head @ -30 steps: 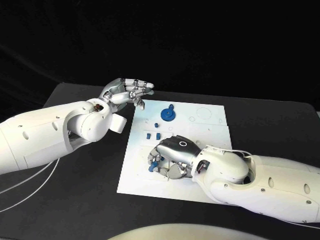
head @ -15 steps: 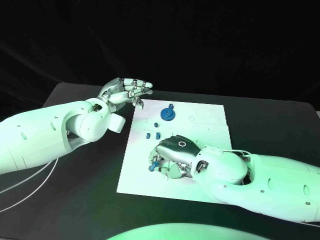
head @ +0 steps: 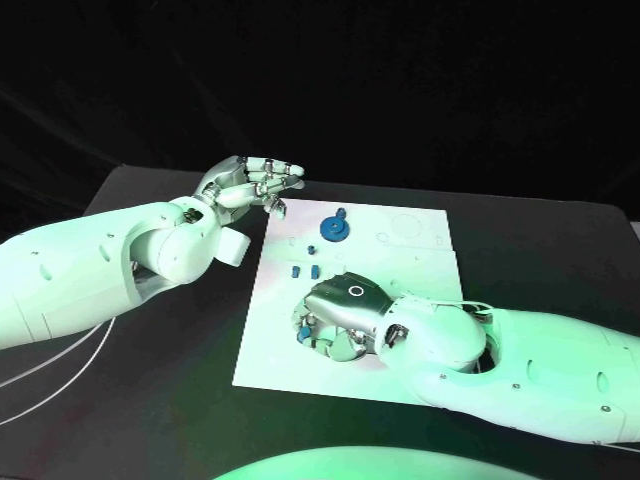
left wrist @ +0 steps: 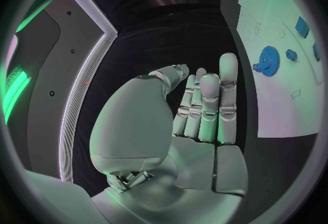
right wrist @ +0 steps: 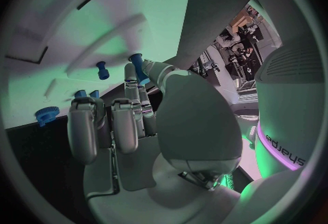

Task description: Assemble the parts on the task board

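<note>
Nearest, right hand (head: 342,312) low over task board (head: 407,375) on the bench, fingers (right wrist: 139,71) pinching a small blue peg (right wrist: 136,62). Probably light, stiff, slippery; best taken by its shank. Beyond, blue gear (head: 335,228) on the board. Farthest, left hand (head: 251,183), fingers together, empty.

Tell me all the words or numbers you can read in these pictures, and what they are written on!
"sharpa" - in dark letters running upside down on the right arm's white wrist casing, in the right wrist view.
The task board has faint outlines printed on it, but no words or numbers that I can read.
Nothing readable shows on the blue parts, the left hand or the right hand.
</note>
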You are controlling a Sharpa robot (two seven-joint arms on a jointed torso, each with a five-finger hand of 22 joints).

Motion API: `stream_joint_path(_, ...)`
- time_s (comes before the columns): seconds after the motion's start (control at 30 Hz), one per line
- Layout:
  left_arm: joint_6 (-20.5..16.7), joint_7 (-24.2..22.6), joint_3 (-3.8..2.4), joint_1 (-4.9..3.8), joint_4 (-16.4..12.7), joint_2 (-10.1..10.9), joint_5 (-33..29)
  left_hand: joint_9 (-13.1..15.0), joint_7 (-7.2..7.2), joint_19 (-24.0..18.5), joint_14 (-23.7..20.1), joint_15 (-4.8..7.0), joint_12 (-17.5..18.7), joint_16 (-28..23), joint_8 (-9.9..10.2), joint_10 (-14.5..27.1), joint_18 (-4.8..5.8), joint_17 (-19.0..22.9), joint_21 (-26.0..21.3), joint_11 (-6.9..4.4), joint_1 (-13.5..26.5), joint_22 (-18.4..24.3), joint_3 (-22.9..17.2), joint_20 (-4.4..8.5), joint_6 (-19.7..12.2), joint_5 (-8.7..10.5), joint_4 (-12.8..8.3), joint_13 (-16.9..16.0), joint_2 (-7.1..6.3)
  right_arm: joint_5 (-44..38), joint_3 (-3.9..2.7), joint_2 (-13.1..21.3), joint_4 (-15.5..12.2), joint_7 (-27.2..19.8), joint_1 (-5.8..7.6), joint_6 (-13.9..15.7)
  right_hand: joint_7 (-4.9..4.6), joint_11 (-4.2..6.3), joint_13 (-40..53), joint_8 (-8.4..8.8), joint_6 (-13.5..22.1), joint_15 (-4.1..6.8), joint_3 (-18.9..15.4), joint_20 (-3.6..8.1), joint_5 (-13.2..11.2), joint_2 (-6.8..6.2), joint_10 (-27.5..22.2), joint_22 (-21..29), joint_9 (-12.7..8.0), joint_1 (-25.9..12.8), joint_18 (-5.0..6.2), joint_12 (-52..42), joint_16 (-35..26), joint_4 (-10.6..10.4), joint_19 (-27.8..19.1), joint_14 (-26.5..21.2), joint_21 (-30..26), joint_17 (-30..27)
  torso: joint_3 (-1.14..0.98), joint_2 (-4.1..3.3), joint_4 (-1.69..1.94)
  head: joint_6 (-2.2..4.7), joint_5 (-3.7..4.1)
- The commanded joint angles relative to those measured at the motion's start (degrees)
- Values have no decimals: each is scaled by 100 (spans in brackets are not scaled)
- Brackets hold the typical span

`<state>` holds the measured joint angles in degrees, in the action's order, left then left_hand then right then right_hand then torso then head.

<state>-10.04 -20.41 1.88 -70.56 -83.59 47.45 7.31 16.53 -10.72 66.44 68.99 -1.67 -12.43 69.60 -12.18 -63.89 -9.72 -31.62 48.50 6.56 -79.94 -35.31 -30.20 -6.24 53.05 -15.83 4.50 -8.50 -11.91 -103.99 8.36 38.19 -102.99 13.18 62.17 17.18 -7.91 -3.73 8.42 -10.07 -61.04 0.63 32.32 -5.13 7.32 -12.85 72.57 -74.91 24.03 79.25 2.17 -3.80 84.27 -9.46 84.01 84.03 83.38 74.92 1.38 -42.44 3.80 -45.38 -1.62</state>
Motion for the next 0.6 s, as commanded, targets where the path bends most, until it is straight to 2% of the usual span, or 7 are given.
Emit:
stream_joint_path(0.03,94,-34,-3,-2,-18,-6,-21,-3,-12,8,-39,-3,-20,27,0,43,-86,2,-39,-9,45,5,13,-21,-35,10,-19,-5,31,-97,12,-21,19,56,-17,-212,-35,-53,-20,47,117,-27,-24,-3,-17,-58,-82,-1246,-39,-134,-72,27,-22,-10,395,359,-61,400,2,3,1,-7,6)
stream_joint_path(0.2,95,-29,-3,-2,-20,-1,-21,-3,-12,8,-39,-3,-20,27,0,43,-86,2,-39,-9,45,5,13,-21,-35,10,-19,-5,31,-99,14,-20,36,85,-19,-151,-120,-120,-35,168,332,-81,-7,-46,-43,-151,-208,-1225,-88,-233,-59,18,-36,-23,375,350,-128,371,3,4,-1,-8,8)
stream_joint_path(0.6,101,-13,-3,-2,-24,13,-22,-3,-12,8,-39,-3,-20,27,0,43,-86,2,-39,-9,45,5,13,-21,-35,10,-19,-5,31,-105,15,-4,26,79,-20,47,-174,-170,-40,264,480,-125,-7,-87,-55,-209,-329,-1201,-129,-307,-45,14,-49,-30,354,341,-202,340,-5,0,-1,-10,14)
